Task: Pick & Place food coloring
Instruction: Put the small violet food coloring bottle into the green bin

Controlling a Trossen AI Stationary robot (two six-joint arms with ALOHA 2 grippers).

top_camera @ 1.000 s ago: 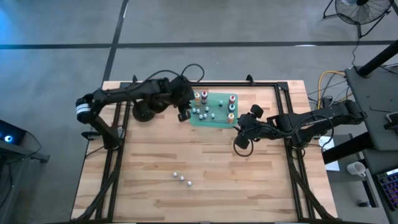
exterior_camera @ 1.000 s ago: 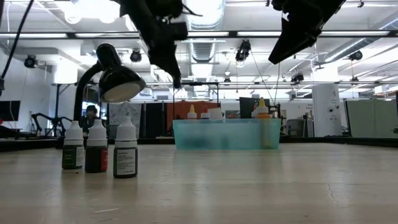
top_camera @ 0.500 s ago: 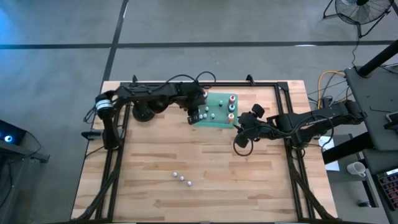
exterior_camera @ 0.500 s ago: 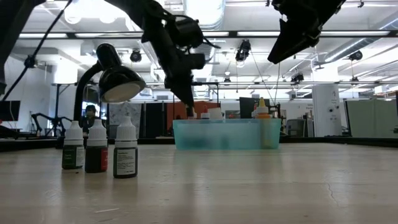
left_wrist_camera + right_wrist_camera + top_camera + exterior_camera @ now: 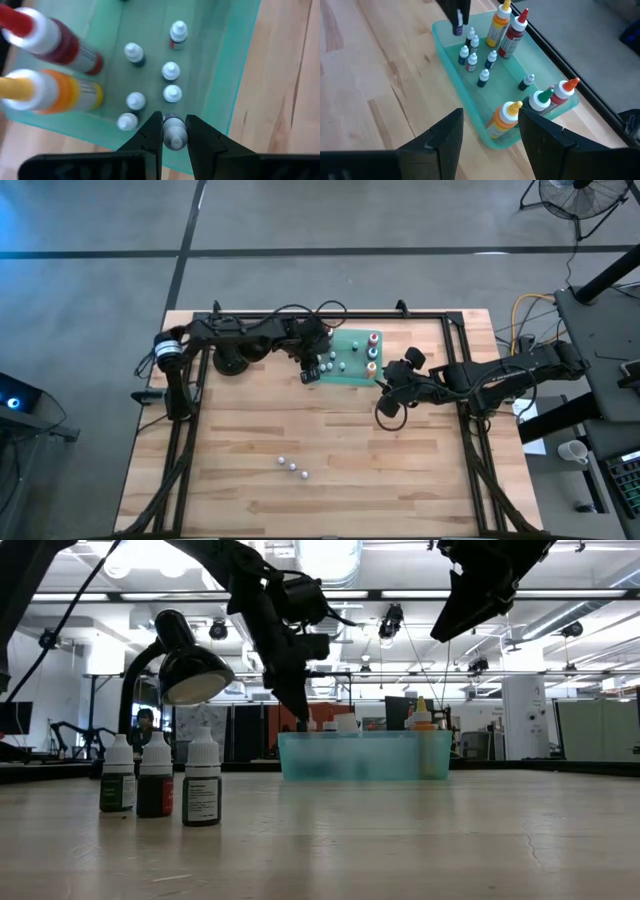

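A translucent green tray [image 5: 347, 370] at the table's far middle holds the food coloring: several small white-capped bottles [image 5: 171, 71] and taller orange [image 5: 55, 92] and red [image 5: 50, 40] ones, standing upright. My left gripper [image 5: 311, 373] hangs over the tray's left near corner, shut on one small bottle [image 5: 173, 131]. Three more small bottles [image 5: 293, 467] stand on the bare wood near the front edge. My right gripper [image 5: 386, 408] hovers open beside the tray's right end, nothing between its fingers [image 5: 445, 137]. My left gripper pinches the small bottle's upper part [image 5: 173, 125] between its two fingers, one on each side. The fingers slant steeply down from the table's left. The bottle's dark body [image 5: 457, 31] hangs upright below the fingertips, over the tray's corner; whether it touches the tray floor I cannot tell.
A black desk lamp [image 5: 232, 360] stands left of the tray, under my left arm. A black rail frames the table's edges [image 5: 440, 315]. Bare wood lies between the tray and the three front bottles [image 5: 160, 780].
My left gripper, still shut on the small bottle, has come down and gone toward the table's right edge, from beside the tray's left end to over its left near corner. For the last half second it has kept moving slowly.
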